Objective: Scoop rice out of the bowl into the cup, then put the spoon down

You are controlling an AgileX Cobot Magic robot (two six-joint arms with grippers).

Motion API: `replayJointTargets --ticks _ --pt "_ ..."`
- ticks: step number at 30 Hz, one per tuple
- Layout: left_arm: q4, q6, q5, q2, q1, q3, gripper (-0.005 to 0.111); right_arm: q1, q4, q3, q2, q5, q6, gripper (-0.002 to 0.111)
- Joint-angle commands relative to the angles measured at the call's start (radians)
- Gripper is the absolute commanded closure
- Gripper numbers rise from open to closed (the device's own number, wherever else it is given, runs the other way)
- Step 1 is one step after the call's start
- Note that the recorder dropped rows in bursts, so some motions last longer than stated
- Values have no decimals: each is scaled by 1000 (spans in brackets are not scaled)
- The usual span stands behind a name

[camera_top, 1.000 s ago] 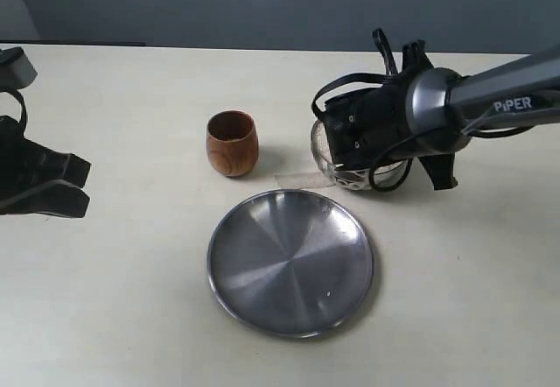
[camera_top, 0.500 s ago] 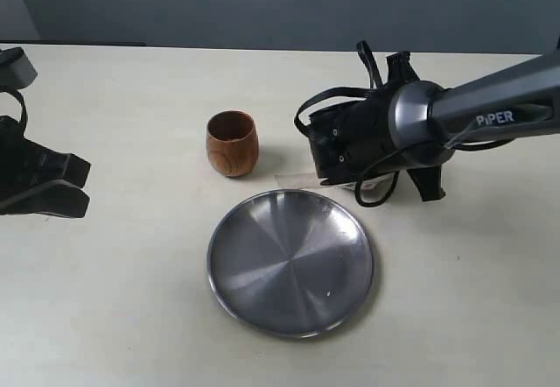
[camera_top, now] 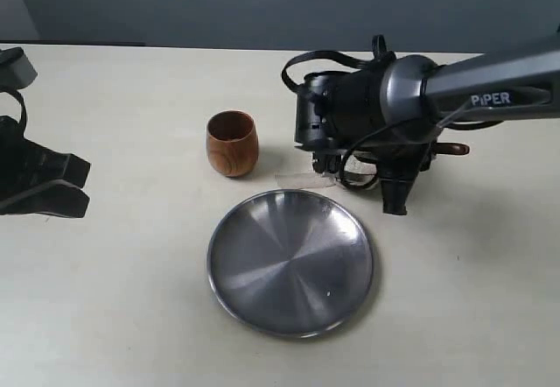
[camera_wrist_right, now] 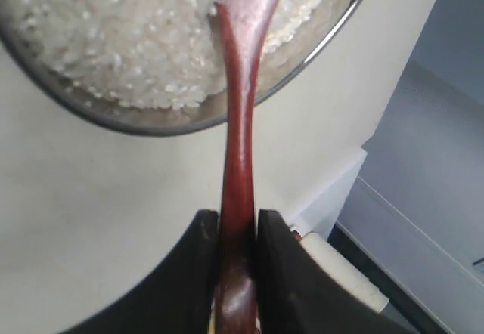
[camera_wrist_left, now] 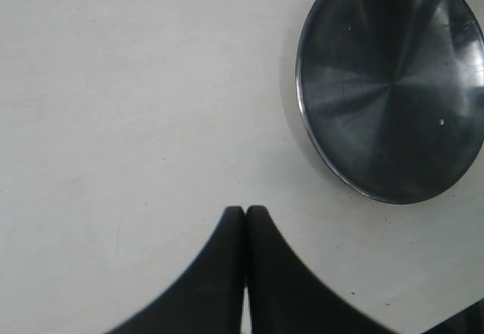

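My right gripper (camera_wrist_right: 237, 221) is shut on the long handle of the reddish-brown wooden spoon (camera_wrist_right: 238, 145). The spoon's head reaches over the steel bowl's rim (camera_wrist_right: 144, 125) into the heaped white rice (camera_wrist_right: 128, 39). In the exterior view the right gripper's body (camera_top: 359, 120) covers most of the bowl, and only the spoon's handle end (camera_top: 453, 149) sticks out to the right. The brown wooden cup (camera_top: 232, 143) stands upright to the left of that arm, apart from it. My left gripper (camera_wrist_left: 245, 211) is shut on nothing, raised over the table at the far left (camera_top: 79, 186).
A large flat steel plate (camera_top: 290, 260) lies in front of the cup and the bowl, and its rim (camera_wrist_left: 302, 107) shows in the left wrist view. The pale table (camera_top: 131, 299) runs to a dark back wall.
The right arm has rolled and shifted left and back over the bowl, which is now mostly hidden in the exterior view. The spoon's handle end has come into sight. The left arm has not moved.
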Motion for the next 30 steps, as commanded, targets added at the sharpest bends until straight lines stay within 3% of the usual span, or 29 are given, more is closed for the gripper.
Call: replayJointTargets --ticks 1,12,30 --pt "0 3 -2 0 -4 7 106 -29 30 -11 -34 -2 9 109" --pt "3 3 -8 0 -4 7 106 -96 278 -9 -103 -88 -31 109" --pt "2 3 -2 0 -4 7 106 -96 55 -9 -103 -2 67 109"
